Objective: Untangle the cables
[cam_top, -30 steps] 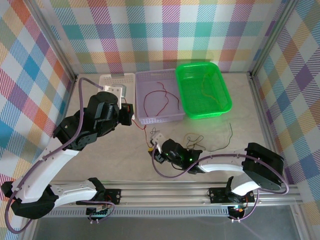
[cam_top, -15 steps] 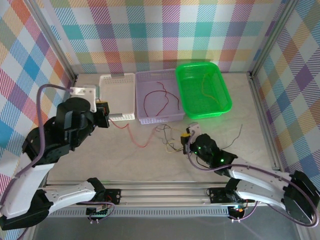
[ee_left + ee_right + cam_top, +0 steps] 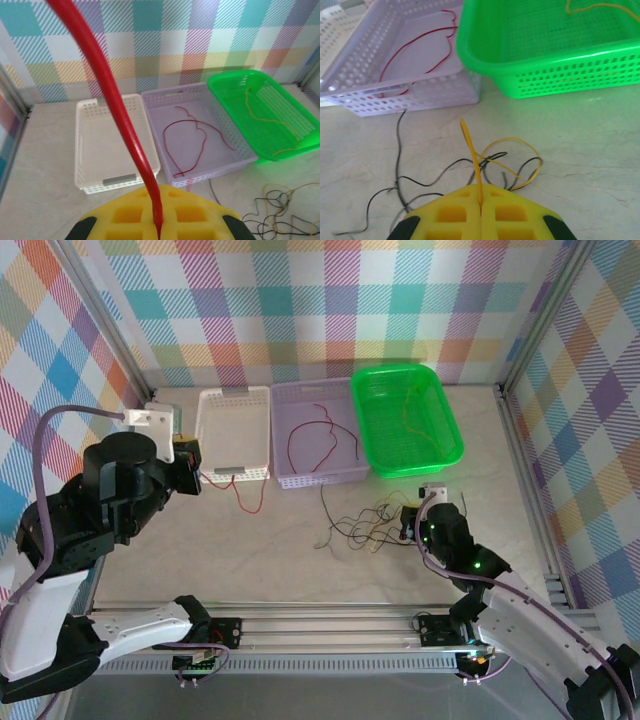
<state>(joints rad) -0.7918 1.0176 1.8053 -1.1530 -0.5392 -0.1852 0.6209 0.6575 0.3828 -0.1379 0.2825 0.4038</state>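
Two grippers each clamped a wire. The left gripper [image 3: 158, 231] pinched a red cable [image 3: 112, 107] that rose past its camera, and the right gripper [image 3: 481, 206] pinched a yellow cable [image 3: 471, 147]. Just beyond the right one, the black-and-yellow tangle [image 3: 365, 527] lay on the table [image 3: 520, 475]. Farther back, the lilac basket [image 3: 420, 97] held a red wire [image 3: 290, 448], and the green basket [image 3: 560, 70] beside it held a yellow wire [image 3: 249, 106].

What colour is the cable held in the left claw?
Red. The cable in the left claw shows best in the left wrist view.
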